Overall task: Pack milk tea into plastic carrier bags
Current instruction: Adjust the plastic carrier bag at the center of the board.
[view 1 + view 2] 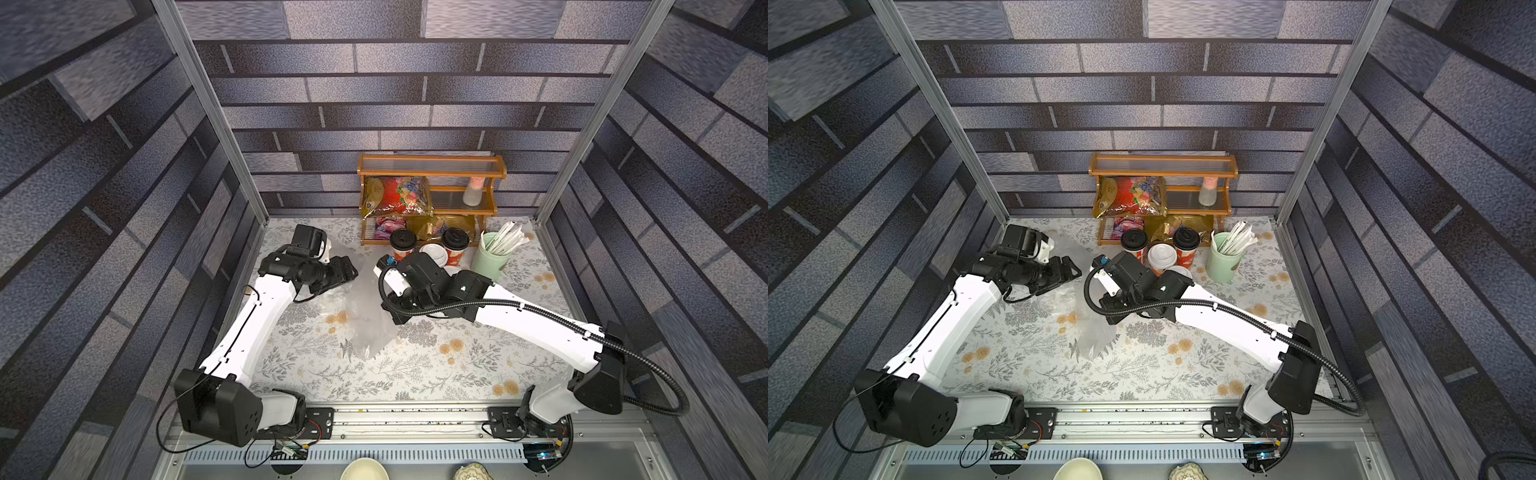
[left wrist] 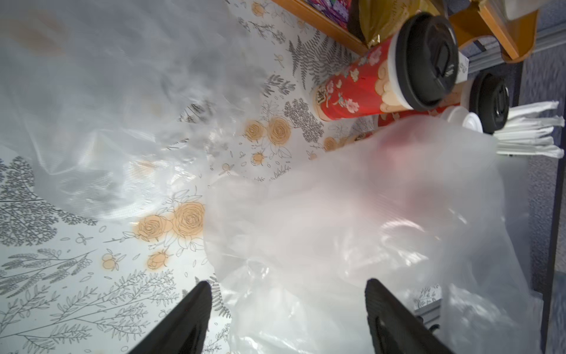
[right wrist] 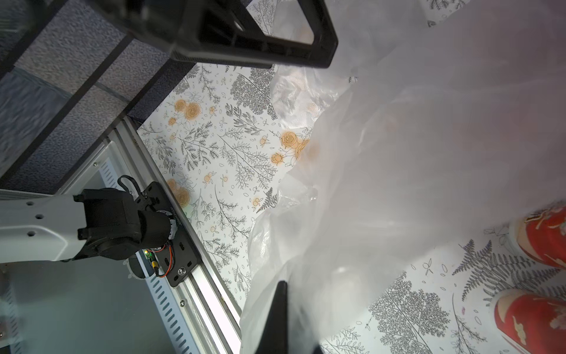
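The carrier bag (image 1: 365,316) hangs in the air between my arms. It is thin, limp and slippery, so I judge it best taken by a handle loop. My right pincer (image 3: 282,291) is pressed together, apparently pinching a fold of the bag, and my left pincer (image 2: 288,283) is spread just before the film. The milk tea cups (image 1: 1162,257) stand at the back by the wooden shelf (image 1: 432,166), probably light and crushable, and none looks bagged. A green cup (image 1: 490,257) holds straws.

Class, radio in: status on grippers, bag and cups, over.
Left gripper open, empty. Right gripper shut on plastic bag. Four cups outside it, by the shelf. More loose plastic ahead of the open jaws.
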Motion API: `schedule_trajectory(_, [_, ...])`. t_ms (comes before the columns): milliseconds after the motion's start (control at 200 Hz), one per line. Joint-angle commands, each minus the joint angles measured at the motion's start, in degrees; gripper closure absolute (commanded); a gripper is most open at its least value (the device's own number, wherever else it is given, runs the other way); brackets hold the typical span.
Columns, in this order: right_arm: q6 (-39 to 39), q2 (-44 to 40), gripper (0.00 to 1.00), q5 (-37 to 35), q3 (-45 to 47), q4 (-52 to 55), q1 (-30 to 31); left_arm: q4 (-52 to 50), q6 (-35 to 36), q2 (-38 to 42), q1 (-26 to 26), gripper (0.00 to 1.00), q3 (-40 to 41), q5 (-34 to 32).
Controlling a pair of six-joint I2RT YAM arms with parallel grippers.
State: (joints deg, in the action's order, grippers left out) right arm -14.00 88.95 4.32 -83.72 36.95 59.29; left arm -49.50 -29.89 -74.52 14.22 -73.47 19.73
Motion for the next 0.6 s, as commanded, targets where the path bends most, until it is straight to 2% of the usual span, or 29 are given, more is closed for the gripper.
schedule_trajectory(0, [0.57, 0.43, 1.0, -0.25, 1.1, -3.16, 0.56, -3.05, -5.46, 3.86, 3.31, 0.18, -1.37, 1.1])
schedule_trajectory(145, [-0.39, 0.54, 1.0, 1.57, 2.35, -4.55, 0.66, 4.84, -15.7, 7.33, 6.38, 0.15, 2.28, 4.8])
schedule_trajectory(266, [-0.49, -0.94, 1.0, 1.28, 2.78, -4.16, 0.74, 9.03, -20.5, 7.92, 9.22, 0.11, 2.74, 5.02])
schedule_trajectory(466, [-0.65, -3.55, 1.0, 1.95, 2.81, -3.6, 0.82, 11.26, -23.3, 5.42, 13.85, 0.11, 1.79, 4.05])
schedule_trajectory(596, [-1.15, -3.78, 1.0, 2.23, 3.37, -3.63, 0.82, 9.36, -23.37, 4.28, 15.81, 0.15, 1.72, -0.08])
